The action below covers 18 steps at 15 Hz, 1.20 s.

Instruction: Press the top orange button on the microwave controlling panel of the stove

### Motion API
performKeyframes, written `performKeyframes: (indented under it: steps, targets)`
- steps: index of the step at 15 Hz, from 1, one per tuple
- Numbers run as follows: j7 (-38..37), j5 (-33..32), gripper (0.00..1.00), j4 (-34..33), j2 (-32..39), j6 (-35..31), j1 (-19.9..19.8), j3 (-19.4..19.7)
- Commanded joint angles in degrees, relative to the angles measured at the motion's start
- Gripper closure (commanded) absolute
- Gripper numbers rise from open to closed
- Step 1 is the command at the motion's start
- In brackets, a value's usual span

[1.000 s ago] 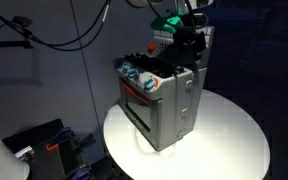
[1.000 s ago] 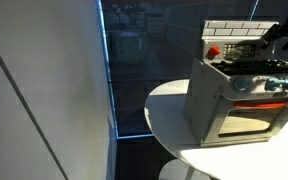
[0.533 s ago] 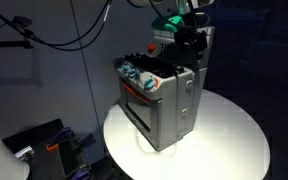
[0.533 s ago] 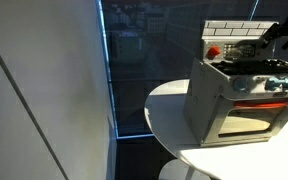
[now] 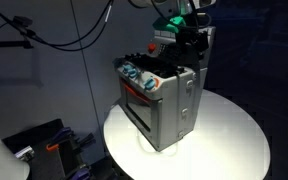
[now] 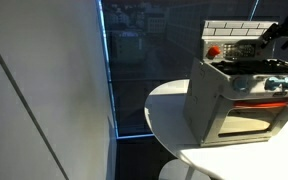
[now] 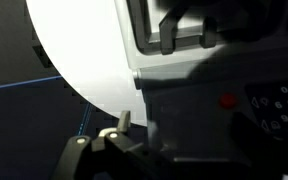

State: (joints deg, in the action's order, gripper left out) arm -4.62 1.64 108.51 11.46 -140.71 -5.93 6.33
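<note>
Your gripper (image 5: 188, 42) above the toy stove (image 5: 162, 100) on the round white surface (image 5: 234, 140), orange button (image 7: 227, 100) in wrist view, it is open, not clenched.

In an exterior view I saw the toy stove (image 6: 212, 100) standing on the round white table (image 6: 166, 112) at the right. My gripper (image 6: 270, 37) hung over its far right top. The jaws stood open.

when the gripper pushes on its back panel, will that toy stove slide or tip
It would probably slide before it tips: the toy stove is boxy and sits flat on the smooth white table. It looks like a light toy, so a push high up, where the gripper hovers, could rock it.
</note>
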Motion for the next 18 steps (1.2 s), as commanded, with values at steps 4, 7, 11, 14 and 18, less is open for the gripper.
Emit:
performKeyframes:
  steps: [4, 7, 11, 14, 18]
  targets:
    - [0.28, 0.55, 0.00, -0.46, -0.51, 2.00, -0.38, 0.01]
    - [0.93, 0.39, 0.00, 1.15, -2.32, 3.81, -0.38, -0.04]
    - [0.91, -0.02, 0.00, 3.51, -4.64, 5.63, -0.26, 0.01]
    - [1.61, 0.49, 0.00, 5.44, -6.67, 8.21, -0.27, -0.15]
    - [2.17, 0.30, 0.00, 8.04, -10.15, 13.40, -0.04, -0.32]
